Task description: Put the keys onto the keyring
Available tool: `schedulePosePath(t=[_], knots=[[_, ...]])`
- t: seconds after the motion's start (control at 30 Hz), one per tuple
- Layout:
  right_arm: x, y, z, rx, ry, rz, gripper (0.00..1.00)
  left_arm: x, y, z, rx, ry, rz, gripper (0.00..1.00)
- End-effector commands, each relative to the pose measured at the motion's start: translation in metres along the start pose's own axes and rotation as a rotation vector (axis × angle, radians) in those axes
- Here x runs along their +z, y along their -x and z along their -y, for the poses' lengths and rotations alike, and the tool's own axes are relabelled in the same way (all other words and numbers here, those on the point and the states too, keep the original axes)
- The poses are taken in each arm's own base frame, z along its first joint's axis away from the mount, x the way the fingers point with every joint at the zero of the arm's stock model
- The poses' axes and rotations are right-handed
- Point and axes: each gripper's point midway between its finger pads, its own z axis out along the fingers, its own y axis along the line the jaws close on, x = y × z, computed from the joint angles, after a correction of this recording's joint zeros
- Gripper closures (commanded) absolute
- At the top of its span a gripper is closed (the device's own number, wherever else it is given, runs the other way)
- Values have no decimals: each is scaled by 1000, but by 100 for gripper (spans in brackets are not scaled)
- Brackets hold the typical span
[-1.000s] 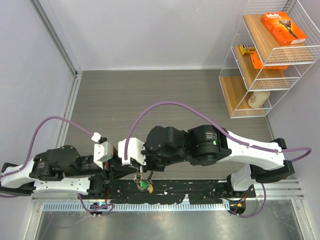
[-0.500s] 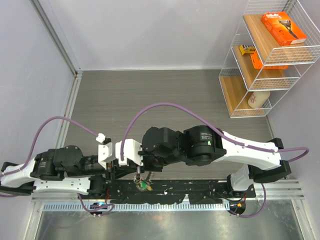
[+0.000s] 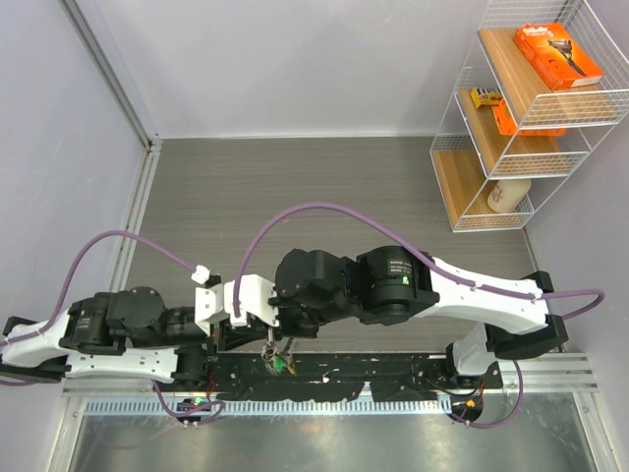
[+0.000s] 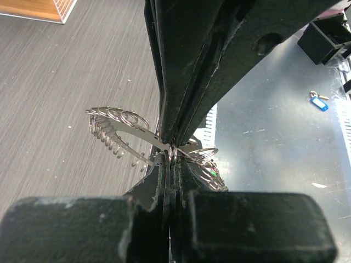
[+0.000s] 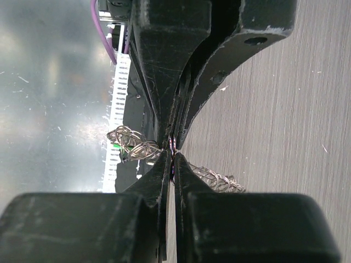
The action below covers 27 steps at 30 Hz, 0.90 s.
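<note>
While the keyring [image 4: 137, 134] is hanging over the near edge of the counter [image 3: 324, 187], we are finding the left tool [image 4: 170, 152] and the right tool [image 5: 172, 152] each clamping tight on it, keys [image 4: 109, 145] fanning out beside both.

The grey wood-grain table [image 3: 295, 187] bears a white wire shelf [image 3: 454, 182] at far right.

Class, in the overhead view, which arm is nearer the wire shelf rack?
Right. The right arm passes close by the shelf rack; the left arm lies on the opposite side.
</note>
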Motion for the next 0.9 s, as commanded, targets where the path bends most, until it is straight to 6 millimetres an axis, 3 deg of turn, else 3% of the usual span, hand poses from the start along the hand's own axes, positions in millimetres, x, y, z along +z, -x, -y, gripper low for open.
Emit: schedulePosePath(t=[0.0, 0.2, 0.5, 0.7, 0.87], knots=[[-6, 33, -7, -19, 42, 136, 95, 0, 22, -4, 28, 18, 87, 100], [-17, 32, -7, -20, 34, 176, 94, -2, 27, -4, 48, 10, 158, 100], [-47, 29, -1, 0, -26, 256, 70, -8, 40, 2, 62, -30, 266, 100], [-57, 21, 1, 4, -55, 289, 65, -8, 45, 5, 70, -49, 302, 100], [-68, 24, -8, -7, -14, 363, 65, -9, 51, 7, 65, -59, 351, 100]])
